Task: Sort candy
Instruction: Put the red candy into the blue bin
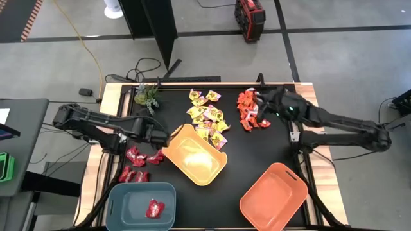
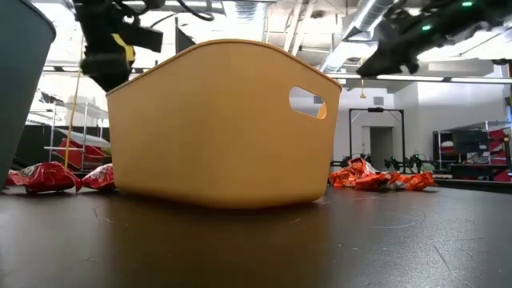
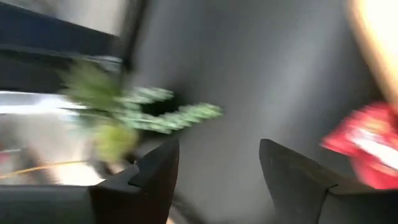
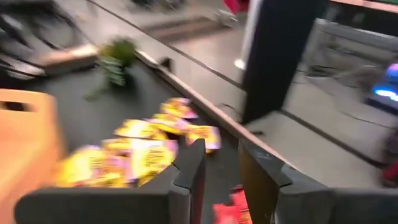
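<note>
Candy lies in three heaps on the black desk. We see the yellow-and-pink sweets toward the far edge at mid-width, the orange-red ones just to their right, and the deep red ones near the left edge, with one more red sweet already inside the blue-grey bin at the near left corner.

The yellow bin sits in the middle of the desk, tilted to the desk's edges, its far rim touching the yellow heap. The orange bin stands toward the near right corner, well apart from the heaps. Between these two bins we find a broad bare strip of desk, and another open patch between the plant sprig at the far left corner and the yellow bin.

The left pincer hangs just beside the yellow bin's left corner, above the red heap, its fingers spread with nothing between them. The right pincer hovers over the orange-red heap near the far edge; its fingers stand a little apart, a narrow gap showing, and nothing is gripped.

Wooden borders frame the desk left and right. Beyond it we see grey concrete floor with dark lines, cables, a yellow cord and a red case.
</note>
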Controlling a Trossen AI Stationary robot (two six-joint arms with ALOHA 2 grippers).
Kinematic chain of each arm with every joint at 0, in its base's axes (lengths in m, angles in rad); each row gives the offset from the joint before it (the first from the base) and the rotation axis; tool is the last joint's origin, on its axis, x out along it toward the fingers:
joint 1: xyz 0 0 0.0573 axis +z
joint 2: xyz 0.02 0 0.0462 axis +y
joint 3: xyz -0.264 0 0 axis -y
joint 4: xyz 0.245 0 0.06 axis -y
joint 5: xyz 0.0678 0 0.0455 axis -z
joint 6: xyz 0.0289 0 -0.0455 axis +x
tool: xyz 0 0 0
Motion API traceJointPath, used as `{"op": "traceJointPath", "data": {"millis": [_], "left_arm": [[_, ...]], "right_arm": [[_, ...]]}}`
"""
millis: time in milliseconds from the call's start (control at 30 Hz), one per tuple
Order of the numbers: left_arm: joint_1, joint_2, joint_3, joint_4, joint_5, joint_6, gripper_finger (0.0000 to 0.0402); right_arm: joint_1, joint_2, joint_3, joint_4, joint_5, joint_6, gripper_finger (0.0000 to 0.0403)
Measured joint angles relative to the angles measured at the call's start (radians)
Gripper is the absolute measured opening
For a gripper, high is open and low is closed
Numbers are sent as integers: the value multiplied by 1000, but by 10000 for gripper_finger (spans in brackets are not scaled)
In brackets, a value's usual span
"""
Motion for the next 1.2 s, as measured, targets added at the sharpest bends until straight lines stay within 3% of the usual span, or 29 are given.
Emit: {"op": "traceJointPath", "data": {"millis": [67,133,233,400,500,667,900,967,1100,1200], "left_arm": [[12,0,1,-49,-49,-38,203],[33,0,-6,-97,-16,-112,191],[80,-2,-46,-95,178,-97,175],[114,-12,-169,62,477,39,172],[135,-15,-233,90,561,75,185],[176,-68,-313,193,678,91,224],[220,-196,-421,419,711,56,262],[231,-216,-434,437,707,26,263],[236,-235,-473,506,590,-116,262],[227,-236,-480,591,588,-161,261]], "right_arm": [[-32,67,49,-23,3,-51,117],[-46,129,105,-79,3,-79,113],[-57,207,183,-186,-11,-112,109],[-62,299,256,-218,-16,-186,120],[-62,337,292,-217,-17,-248,149],[-62,373,327,-218,-21,-332,231],[-69,377,328,-192,-21,-373,318],[-69,377,328,-189,-21,-373,327],[-69,377,328,-173,-21,-375,328],[-70,377,328,-174,-21,-378,325]]}}
